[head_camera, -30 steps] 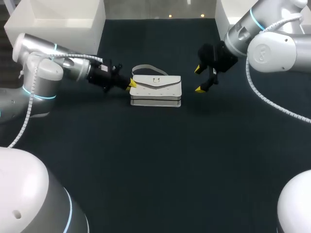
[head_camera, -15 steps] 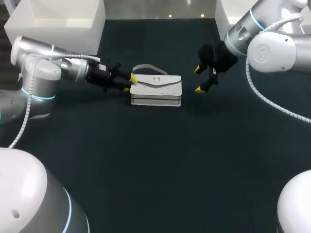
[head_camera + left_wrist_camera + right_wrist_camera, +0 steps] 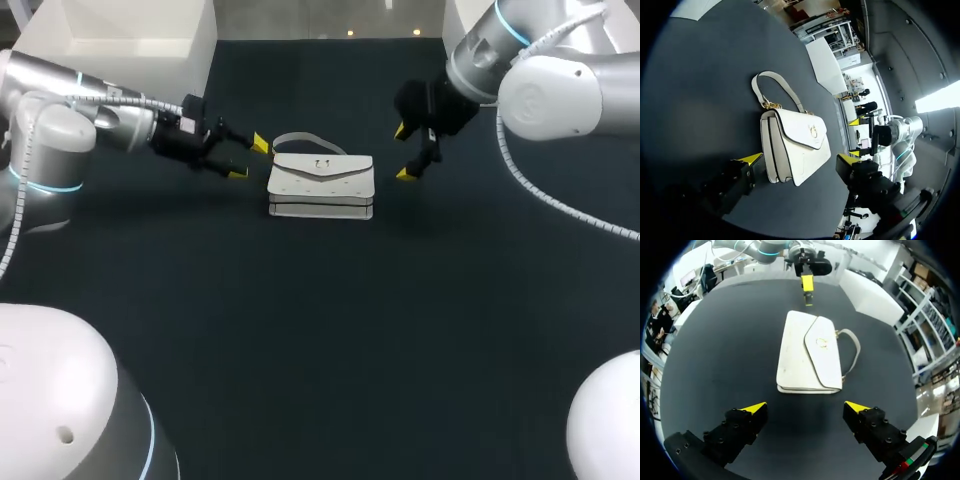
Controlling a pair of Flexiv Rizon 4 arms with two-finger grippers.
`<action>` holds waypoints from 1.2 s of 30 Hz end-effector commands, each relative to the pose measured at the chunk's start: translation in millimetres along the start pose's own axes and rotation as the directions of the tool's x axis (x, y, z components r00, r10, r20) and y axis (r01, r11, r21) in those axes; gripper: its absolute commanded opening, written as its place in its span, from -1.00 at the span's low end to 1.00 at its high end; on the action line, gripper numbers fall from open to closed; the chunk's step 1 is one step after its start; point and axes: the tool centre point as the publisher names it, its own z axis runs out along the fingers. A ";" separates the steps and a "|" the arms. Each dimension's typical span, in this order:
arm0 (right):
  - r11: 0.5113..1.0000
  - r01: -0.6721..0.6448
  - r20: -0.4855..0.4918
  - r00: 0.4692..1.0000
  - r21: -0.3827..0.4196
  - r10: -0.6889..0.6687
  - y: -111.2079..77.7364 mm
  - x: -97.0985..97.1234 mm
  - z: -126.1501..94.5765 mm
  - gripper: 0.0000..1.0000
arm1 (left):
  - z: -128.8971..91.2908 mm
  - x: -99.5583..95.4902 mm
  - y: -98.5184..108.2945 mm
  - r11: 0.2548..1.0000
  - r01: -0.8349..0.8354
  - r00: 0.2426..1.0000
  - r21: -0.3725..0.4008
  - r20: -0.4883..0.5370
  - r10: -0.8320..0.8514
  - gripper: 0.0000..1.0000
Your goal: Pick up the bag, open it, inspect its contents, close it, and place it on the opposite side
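A white handbag [image 3: 320,185] lies flat on the dark table, flap closed, with its handle [image 3: 300,140] toward the back. My left gripper [image 3: 248,158] is open just off the bag's left end, touching nothing. In the left wrist view the bag [image 3: 795,145] lies just ahead of the spread left gripper [image 3: 799,160], and the right gripper [image 3: 855,136] shows beyond it. My right gripper [image 3: 403,152] hangs open a little right of the bag. Its wrist view shows the bag [image 3: 807,355] ahead of the open right gripper [image 3: 805,407], with the left gripper [image 3: 807,287] past the bag's far end.
White boxes stand at the table's back left [image 3: 120,45] and back right [image 3: 455,25]. Dark tabletop [image 3: 330,330] stretches in front of the bag. My arms' white bases fill the two front corners.
The left gripper has opened wide and drawn back to the left, away from the bag's left end. The right gripper has shifted slightly back and left. The bag stays put.
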 end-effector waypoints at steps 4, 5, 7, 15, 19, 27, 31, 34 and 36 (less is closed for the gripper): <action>0.989 0.020 0.031 0.999 0.148 -0.025 22.8 1.8 -8.6 1.00 | -30.5 15.2 -8.0 0.980 -0.164 0.984 -0.113 0.056 0.171 1.00; 0.987 0.025 0.037 0.999 0.158 -0.031 24.6 2.2 -8.8 1.00 | -34.0 16.3 -9.3 0.970 -0.204 0.975 -0.128 0.060 0.213 1.00; 0.982 0.039 0.048 0.998 0.185 -0.048 27.8 2.8 -9.8 1.00 | -40.6 18.8 -10.9 0.948 -0.269 0.956 -0.171 0.071 0.284 1.00; 0.970 0.096 0.128 0.984 0.222 -0.127 35.8 6.8 -12.5 1.00 | -57.2 31.1 -16.4 0.826 -0.478 0.848 -0.299 0.086 0.522 1.00; 0.958 0.119 0.192 0.966 0.262 -0.173 40.2 9.8 -14.9 1.00 | -62.1 34.0 -18.0 0.747 -0.555 0.782 -0.366 0.076 0.619 1.00; 0.925 0.153 0.246 0.937 0.347 -0.247 46.8 16.4 -15.0 1.00 | -68.2 42.7 -17.6 0.613 -0.651 0.656 -0.448 0.074 0.751 1.00; 0.913 0.161 0.281 0.919 0.375 -0.278 49.7 19.5 -16.8 1.00 | -68.2 46.6 -18.3 0.564 -0.683 0.610 -0.465 0.061 0.790 1.00; 0.901 0.160 0.275 0.918 0.403 -0.287 51.1 21.2 -15.7 1.00 | -66.9 48.1 -20.4 0.527 -0.703 0.577 -0.477 0.051 0.815 1.00; 0.901 0.160 0.275 0.918 0.403 -0.287 51.1 21.2 -15.7 1.00 | -66.9 48.0 -23.3 0.539 -0.686 0.585 -0.489 0.070 0.808 1.00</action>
